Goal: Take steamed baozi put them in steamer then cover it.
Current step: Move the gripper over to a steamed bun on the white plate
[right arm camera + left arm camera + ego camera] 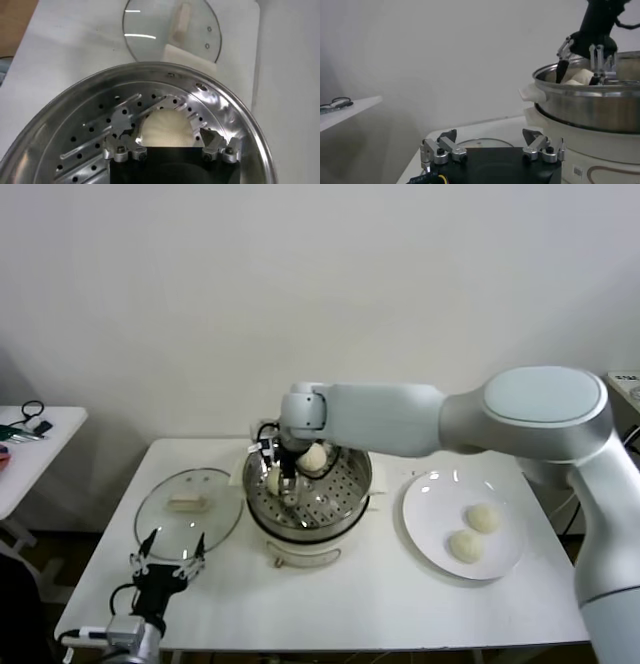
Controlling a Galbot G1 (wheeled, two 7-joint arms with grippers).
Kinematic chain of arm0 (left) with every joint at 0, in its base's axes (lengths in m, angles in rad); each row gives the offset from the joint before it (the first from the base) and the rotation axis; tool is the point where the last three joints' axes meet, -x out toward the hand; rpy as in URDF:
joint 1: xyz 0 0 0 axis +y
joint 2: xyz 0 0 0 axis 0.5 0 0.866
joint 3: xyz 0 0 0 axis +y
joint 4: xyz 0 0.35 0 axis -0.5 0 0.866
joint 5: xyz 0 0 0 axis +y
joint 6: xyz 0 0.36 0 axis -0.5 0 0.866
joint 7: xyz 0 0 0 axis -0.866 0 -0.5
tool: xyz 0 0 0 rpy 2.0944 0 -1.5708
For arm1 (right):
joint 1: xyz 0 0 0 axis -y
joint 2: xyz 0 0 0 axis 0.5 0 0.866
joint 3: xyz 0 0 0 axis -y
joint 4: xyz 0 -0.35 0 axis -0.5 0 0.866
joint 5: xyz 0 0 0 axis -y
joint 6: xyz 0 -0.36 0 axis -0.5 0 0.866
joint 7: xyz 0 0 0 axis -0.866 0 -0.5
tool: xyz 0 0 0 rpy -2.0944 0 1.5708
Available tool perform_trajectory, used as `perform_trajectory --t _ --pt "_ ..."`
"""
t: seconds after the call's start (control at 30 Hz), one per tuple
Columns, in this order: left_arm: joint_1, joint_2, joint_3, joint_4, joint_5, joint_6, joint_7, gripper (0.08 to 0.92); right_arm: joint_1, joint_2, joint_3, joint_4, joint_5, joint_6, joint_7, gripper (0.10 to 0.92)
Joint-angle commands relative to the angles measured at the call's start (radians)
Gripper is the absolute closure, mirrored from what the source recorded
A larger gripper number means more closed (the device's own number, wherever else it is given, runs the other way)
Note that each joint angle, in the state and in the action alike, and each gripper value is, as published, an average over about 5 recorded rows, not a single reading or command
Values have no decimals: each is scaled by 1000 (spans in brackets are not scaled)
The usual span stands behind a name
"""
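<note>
The steel steamer [305, 509] stands mid-table on its white base. My right gripper [281, 481] reaches down into it, open, its fingers [207, 135] spread either side of a baozi [165, 122] resting on the perforated tray [90, 140]. A second baozi [314, 456] lies behind it in the pot. Two more baozi [484, 518] [465, 546] sit on the white plate [425, 524] to the right. The glass cover [188, 502] lies flat left of the steamer. My left gripper [167, 562] hovers open and empty at the table's front left, just in front of the cover [480, 144].
A small white side table [30, 449] with scissors and small tools stands off to the left. The steamer's rim [585, 92] and white side handle [529, 92] rise close beside my left gripper [490, 137]. The table's front edge runs just behind that gripper.
</note>
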Motion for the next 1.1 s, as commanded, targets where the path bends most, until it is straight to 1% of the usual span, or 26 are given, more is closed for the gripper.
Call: perform_trajectory --t 0.03,0.2,0.3,0.4,0.53,0.77,0.9,1.1 --pt "1 3 -1 -6 3 2 2 177 216 -153 -83 134 30 105 -136 203" --pt "0 4 -2 -10 5 6 3 177 388 -419 -224 342 21 155 -215 202" --pt "0 4 -2 -10 4 6 3 177 429 -562 -310 435 -49 161 -222 203" --pt "1 4 -1 -10 4 5 3 177 423 -669 -383 470 -156 170 -217 203" --pt "3 3 -3 -11 5 4 3 177 340 -762 -405 468 -277 170 -197 203" --pt "12 -4 -10 -12 4 2 0 177 96 -864 -274 421 -423 133 -156 203" --pt "13 -10 -8 -12 7 3 1 177 -53 -883 -160 364 -475 123 -149 203" --pt "13 -15 -6 1 12 1 0 177 -181 -874 -59 299 -514 123 -145 203"
